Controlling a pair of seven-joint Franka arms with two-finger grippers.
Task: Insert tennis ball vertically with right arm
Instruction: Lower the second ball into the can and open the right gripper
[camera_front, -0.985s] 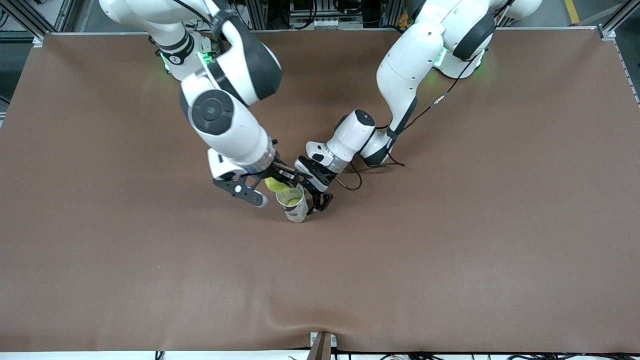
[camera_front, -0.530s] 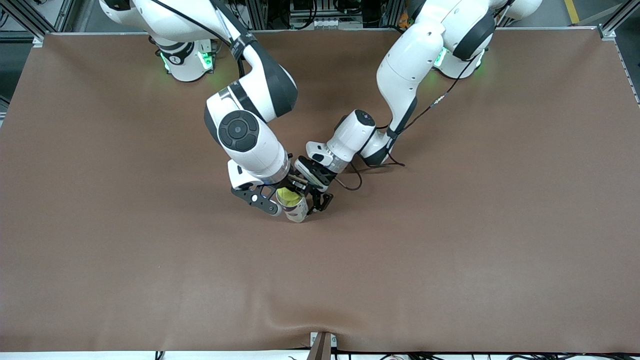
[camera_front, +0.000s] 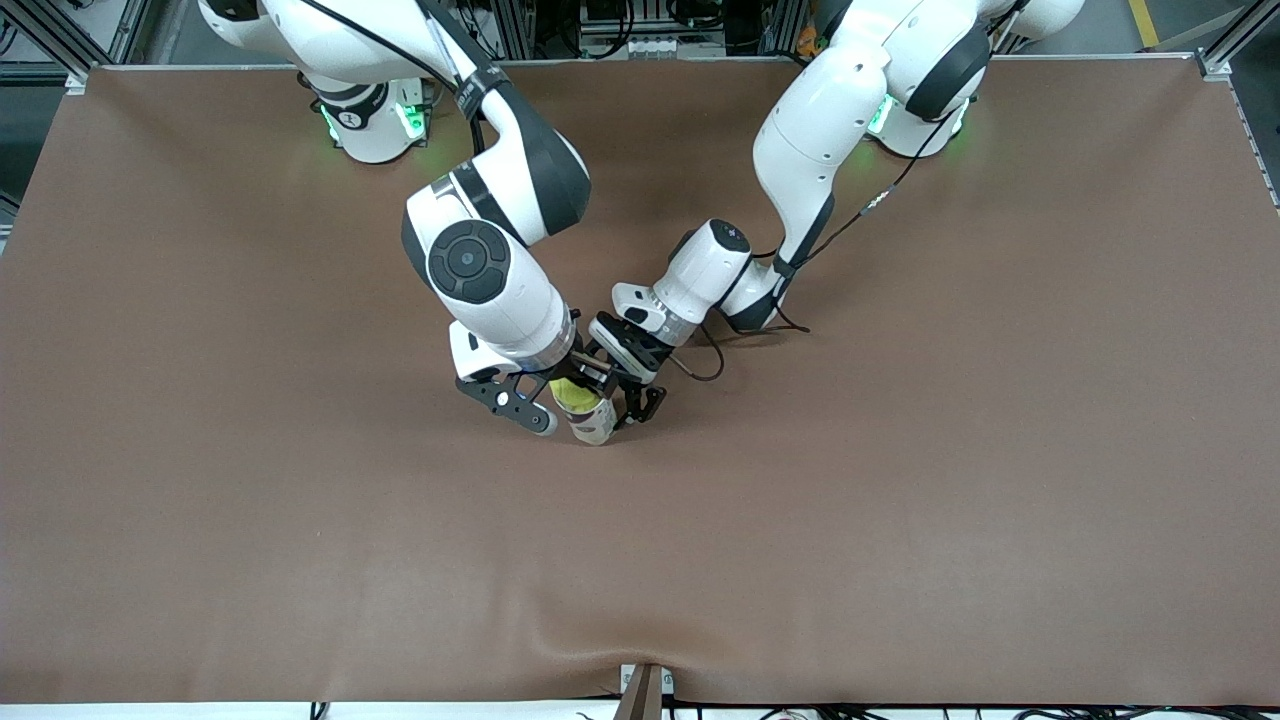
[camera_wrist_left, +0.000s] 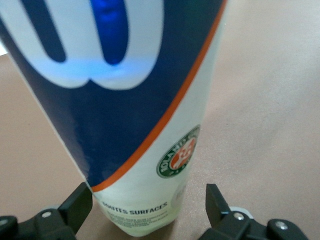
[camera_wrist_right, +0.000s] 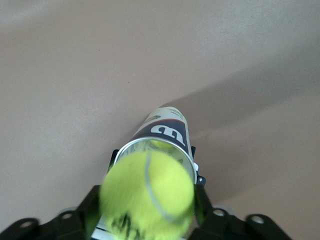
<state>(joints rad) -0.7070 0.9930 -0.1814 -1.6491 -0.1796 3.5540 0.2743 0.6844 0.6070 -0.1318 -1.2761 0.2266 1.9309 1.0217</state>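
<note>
One tennis ball (camera_wrist_right: 147, 194) sits, seemingly unclamped, above the can (camera_wrist_right: 162, 134).

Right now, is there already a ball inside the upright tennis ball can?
Yes, a second yellow ball shows inside the can.

Robotics lab, two white Franka arms bolted along one edge of a brown-covered table (camera_front: 1000, 450), aluminium framing (camera_front: 1235, 40) and cables above the arm bases, grey floor with a yellow line past the corner
</note>
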